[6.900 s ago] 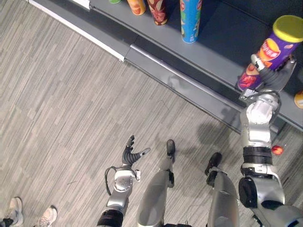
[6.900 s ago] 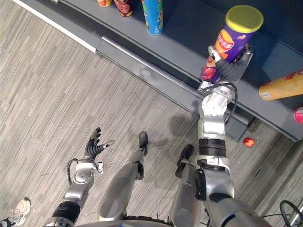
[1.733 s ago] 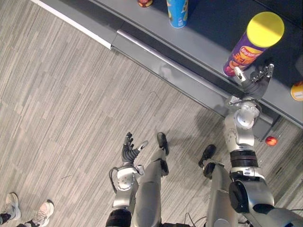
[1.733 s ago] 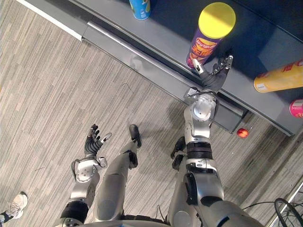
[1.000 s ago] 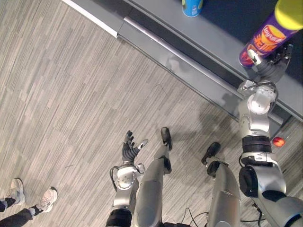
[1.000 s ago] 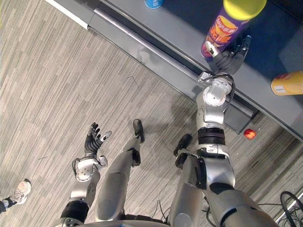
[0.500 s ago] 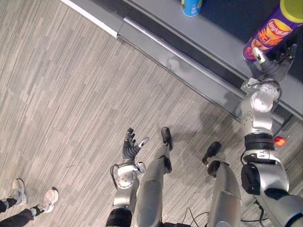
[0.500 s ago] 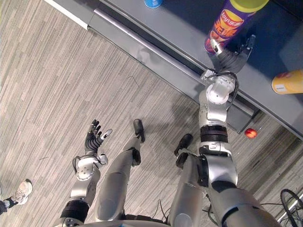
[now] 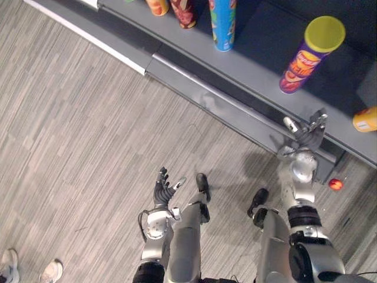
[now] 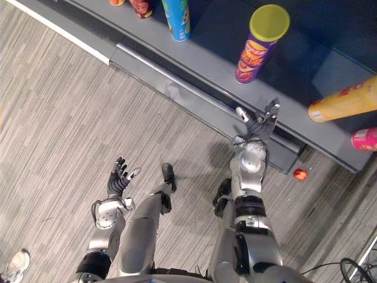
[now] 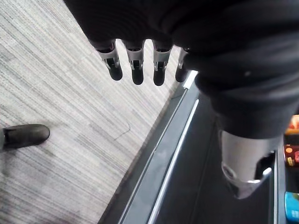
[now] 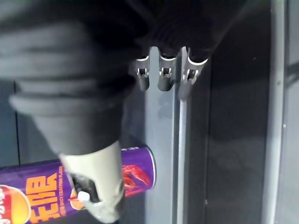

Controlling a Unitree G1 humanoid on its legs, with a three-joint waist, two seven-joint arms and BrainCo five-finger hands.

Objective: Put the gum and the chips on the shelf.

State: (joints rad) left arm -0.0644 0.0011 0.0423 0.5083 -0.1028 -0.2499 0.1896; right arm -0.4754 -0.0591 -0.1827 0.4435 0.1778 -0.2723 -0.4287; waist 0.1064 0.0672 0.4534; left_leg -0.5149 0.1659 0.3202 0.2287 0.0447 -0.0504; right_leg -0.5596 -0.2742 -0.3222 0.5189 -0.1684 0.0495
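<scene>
Chips can stands upright on shelf, just beyond right hand, which is spread open, empty, not touching. Left hand open, empty, farther off.

This looks like a shop, or a mock-up of one. A long, low grey shelf crosses the upper right of the frame, stocked with upright snack tubes, among them a blue can and a purple can. A grey striped floor lies beside it.
</scene>
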